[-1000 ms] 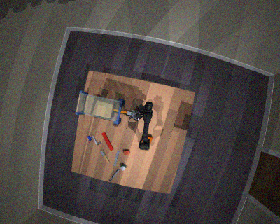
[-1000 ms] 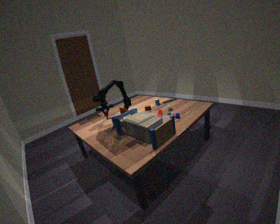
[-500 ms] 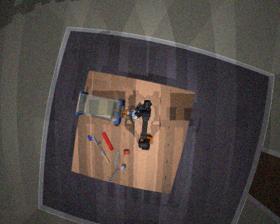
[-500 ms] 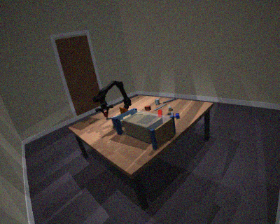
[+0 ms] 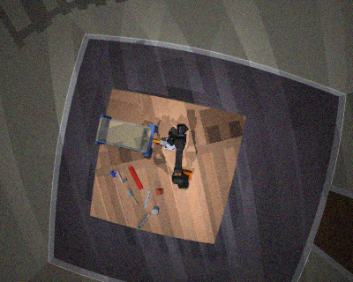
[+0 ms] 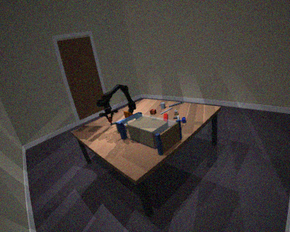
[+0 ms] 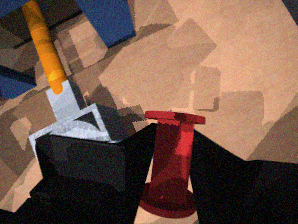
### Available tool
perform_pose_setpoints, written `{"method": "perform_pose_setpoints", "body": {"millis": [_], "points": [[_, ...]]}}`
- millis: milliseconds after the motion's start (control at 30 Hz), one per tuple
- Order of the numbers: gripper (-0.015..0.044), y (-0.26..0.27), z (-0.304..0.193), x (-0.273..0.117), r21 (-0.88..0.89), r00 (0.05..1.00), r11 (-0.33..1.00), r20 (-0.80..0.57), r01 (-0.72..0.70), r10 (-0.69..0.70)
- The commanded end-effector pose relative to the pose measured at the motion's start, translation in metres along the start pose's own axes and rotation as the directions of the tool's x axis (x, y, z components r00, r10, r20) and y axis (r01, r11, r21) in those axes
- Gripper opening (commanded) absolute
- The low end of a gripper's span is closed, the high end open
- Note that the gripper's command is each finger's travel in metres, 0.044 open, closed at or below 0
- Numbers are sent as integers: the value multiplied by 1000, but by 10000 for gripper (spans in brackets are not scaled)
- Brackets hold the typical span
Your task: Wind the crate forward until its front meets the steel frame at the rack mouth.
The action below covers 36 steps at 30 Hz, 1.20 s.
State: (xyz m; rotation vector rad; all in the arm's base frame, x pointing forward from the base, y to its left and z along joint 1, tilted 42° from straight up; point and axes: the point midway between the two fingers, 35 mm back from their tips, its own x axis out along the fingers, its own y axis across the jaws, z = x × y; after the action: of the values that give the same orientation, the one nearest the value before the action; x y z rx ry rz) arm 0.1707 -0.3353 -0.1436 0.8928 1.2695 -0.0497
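My gripper [image 7: 170, 130] [image 6: 110, 119] is shut on the red spool-shaped grip of the winch handle [image 7: 175, 167]. The handle's arm and key are not plainly visible. The pale metal winch [image 7: 80, 129] [image 5: 167, 144] lies beside the grip, left in the wrist view and partly hidden by black gripper parts. An orange strap [image 7: 46, 52] [image 5: 156, 141] runs from it towards the blue frame [image 7: 107, 25] [image 5: 148, 151] [image 6: 121, 130] at the mouth of the clear-panelled cubby [image 5: 123, 134] [image 6: 143, 136]. The crate inside cannot be made out clearly.
A red bar [image 5: 135, 177], a blue-ended tool [image 5: 113, 174], a small red block [image 5: 160, 191] [image 6: 153, 112], a grey strip [image 5: 147, 199] and a round-headed tool [image 5: 154, 211] lie on the bench, on the cubby's side of the arm base [image 5: 181, 180].
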Motion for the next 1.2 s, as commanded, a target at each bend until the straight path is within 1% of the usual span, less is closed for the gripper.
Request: {"method": "perform_pose_setpoints", "body": {"millis": [0,600,1167], "points": [[0,8,12,9,-16,1000,1000,9,-12,13],[0,26,35,19,-17,1000,1000,11,-15,15],[0,37,44,23,-17,1000,1000,11,-16,16]]}}
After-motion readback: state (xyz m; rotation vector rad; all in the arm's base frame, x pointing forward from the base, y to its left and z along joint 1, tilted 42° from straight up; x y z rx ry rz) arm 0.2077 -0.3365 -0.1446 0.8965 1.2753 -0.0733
